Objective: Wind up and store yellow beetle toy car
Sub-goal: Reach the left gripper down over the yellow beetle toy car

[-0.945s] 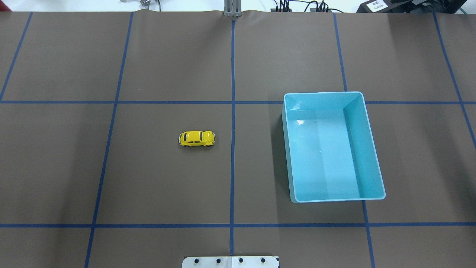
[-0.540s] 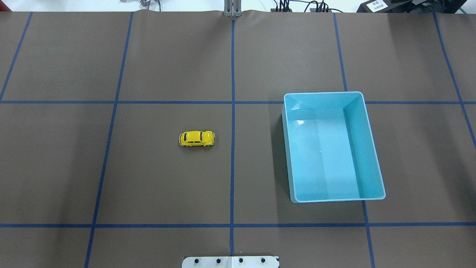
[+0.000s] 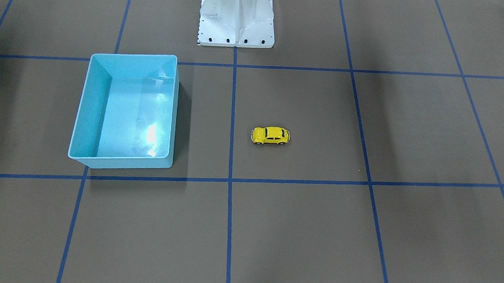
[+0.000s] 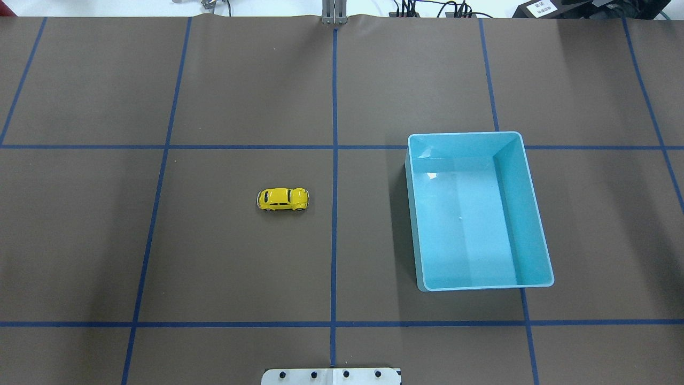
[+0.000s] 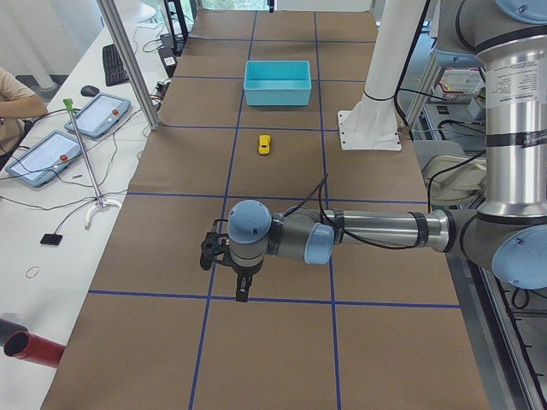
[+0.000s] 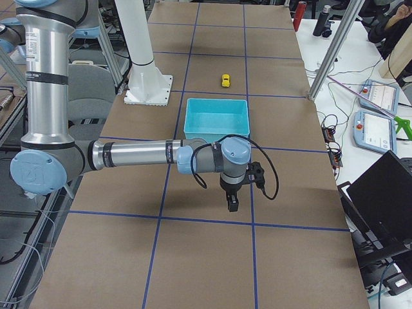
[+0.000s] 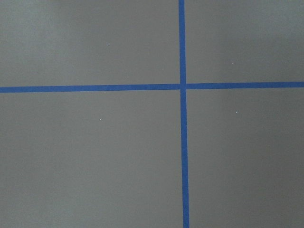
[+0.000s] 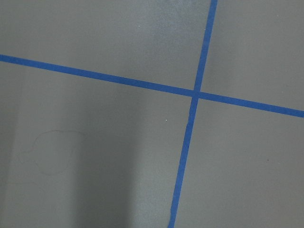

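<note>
The yellow beetle toy car stands alone on its wheels on the brown table, left of the centre line; it also shows in the front view and the side views. The light blue bin is empty, to the car's right. My left gripper hangs over the table's left end, far from the car. My right gripper hangs beyond the bin at the right end. Both show only in side views, so I cannot tell whether they are open. The wrist views show only table and tape.
Blue tape lines divide the brown table into squares. The robot's white base stands at the near middle edge. Tablets and cables lie on a side bench beyond the table's far edge.
</note>
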